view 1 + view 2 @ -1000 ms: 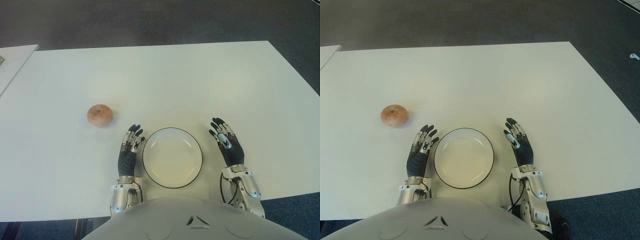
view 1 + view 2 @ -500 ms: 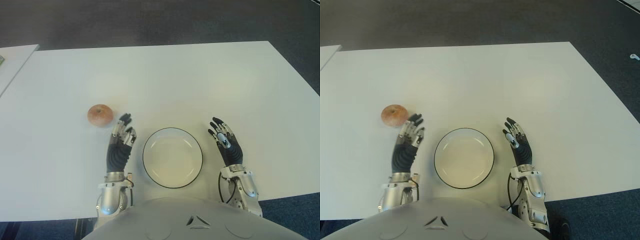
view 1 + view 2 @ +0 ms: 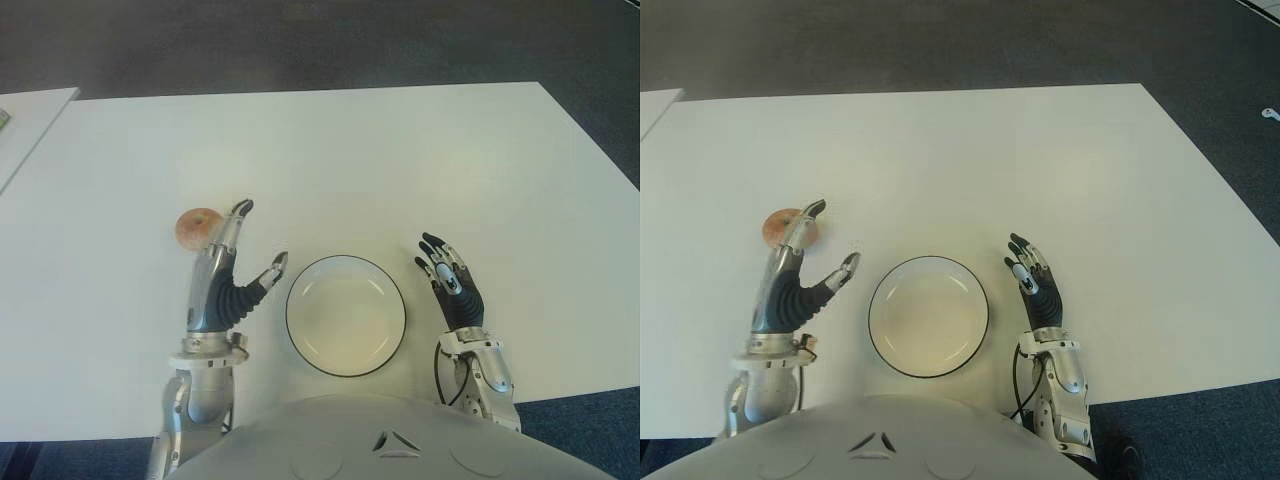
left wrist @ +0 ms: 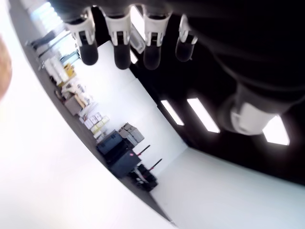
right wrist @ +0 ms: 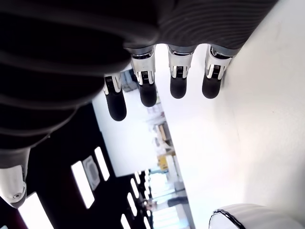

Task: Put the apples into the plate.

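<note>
One reddish apple [image 3: 195, 228] lies on the white table [image 3: 330, 150], left of the white, black-rimmed plate [image 3: 345, 315], which holds nothing. My left hand [image 3: 232, 262] is raised between the apple and the plate, fingers straight and thumb spread. Its fingertips [image 3: 242, 208] stand just right of the apple and cover its right edge; it grasps nothing. In the left wrist view only a sliver of the apple [image 4: 4, 67] shows at the picture's edge. My right hand [image 3: 450, 285] shows to the right of the plate with its fingers spread and nothing in it.
A second white table's corner [image 3: 30, 115] shows at the far left, apart from mine. Dark carpet [image 3: 320, 40] lies beyond the far edge. The plate's rim [image 5: 248, 213] shows in the right wrist view.
My left hand has lifted from beside the plate and tilted up, its thumb spreading out. The right hand, apple and plate have stayed put.
</note>
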Controlling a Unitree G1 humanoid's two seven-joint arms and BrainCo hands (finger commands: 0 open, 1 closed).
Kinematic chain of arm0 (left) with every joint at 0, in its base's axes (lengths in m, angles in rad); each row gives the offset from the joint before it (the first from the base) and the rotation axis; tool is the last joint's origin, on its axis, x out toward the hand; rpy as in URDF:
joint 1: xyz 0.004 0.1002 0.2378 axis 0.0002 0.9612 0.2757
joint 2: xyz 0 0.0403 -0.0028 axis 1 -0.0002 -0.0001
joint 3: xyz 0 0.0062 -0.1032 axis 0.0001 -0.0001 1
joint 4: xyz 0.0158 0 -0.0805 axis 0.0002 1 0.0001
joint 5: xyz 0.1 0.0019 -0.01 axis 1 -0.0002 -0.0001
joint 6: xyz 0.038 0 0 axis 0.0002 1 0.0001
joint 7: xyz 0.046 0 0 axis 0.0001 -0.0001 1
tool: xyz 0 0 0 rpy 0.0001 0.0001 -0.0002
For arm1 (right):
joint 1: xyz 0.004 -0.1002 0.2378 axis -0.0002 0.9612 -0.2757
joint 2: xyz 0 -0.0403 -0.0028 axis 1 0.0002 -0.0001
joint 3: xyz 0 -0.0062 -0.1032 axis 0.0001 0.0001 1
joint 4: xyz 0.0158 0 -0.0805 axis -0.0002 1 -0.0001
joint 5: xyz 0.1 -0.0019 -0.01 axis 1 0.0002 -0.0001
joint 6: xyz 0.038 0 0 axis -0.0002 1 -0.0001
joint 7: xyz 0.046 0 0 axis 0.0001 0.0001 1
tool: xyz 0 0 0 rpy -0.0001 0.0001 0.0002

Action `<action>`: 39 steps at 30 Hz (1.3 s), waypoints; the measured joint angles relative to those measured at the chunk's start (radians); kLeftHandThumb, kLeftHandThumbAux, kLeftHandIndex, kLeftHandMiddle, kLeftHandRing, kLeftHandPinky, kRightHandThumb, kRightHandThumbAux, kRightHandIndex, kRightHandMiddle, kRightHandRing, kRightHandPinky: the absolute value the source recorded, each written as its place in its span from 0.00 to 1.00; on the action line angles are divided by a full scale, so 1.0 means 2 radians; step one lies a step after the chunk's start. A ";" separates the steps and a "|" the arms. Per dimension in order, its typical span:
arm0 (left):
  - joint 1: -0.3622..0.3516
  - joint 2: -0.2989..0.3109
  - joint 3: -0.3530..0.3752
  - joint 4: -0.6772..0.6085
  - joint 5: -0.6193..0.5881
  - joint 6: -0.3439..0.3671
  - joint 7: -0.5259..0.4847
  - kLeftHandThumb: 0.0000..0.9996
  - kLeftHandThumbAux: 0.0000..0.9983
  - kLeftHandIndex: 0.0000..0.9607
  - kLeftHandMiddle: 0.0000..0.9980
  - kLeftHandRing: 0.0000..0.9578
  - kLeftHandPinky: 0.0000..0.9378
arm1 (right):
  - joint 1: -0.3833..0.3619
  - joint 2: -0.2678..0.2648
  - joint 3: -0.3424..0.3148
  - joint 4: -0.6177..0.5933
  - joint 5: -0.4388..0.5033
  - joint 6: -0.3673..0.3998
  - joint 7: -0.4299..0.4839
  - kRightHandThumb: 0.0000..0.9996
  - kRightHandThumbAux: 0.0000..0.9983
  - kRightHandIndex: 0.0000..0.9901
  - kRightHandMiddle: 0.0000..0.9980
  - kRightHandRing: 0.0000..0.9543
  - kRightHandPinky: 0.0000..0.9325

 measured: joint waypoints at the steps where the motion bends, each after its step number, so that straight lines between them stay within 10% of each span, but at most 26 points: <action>1: -0.005 0.009 0.008 -0.004 0.020 0.004 0.000 0.30 0.39 0.11 0.10 0.12 0.19 | 0.000 0.001 0.000 0.002 0.000 0.000 0.000 0.26 0.52 0.18 0.12 0.03 0.00; 7: -0.048 0.070 0.053 -0.034 0.120 0.028 -0.043 0.38 0.35 0.12 0.09 0.11 0.18 | -0.010 0.004 0.002 0.018 0.000 -0.007 0.001 0.26 0.53 0.17 0.13 0.03 0.00; 24: -0.162 0.234 0.111 0.024 0.142 0.030 -0.161 0.35 0.33 0.09 0.02 0.02 0.07 | -0.026 0.005 0.003 0.036 0.000 -0.015 0.000 0.27 0.52 0.15 0.14 0.04 0.00; 39: -0.205 0.296 0.086 0.129 0.137 0.015 -0.177 0.28 0.33 0.03 0.00 0.00 0.04 | -0.037 0.005 0.001 0.050 0.000 -0.023 0.001 0.29 0.53 0.16 0.14 0.04 0.00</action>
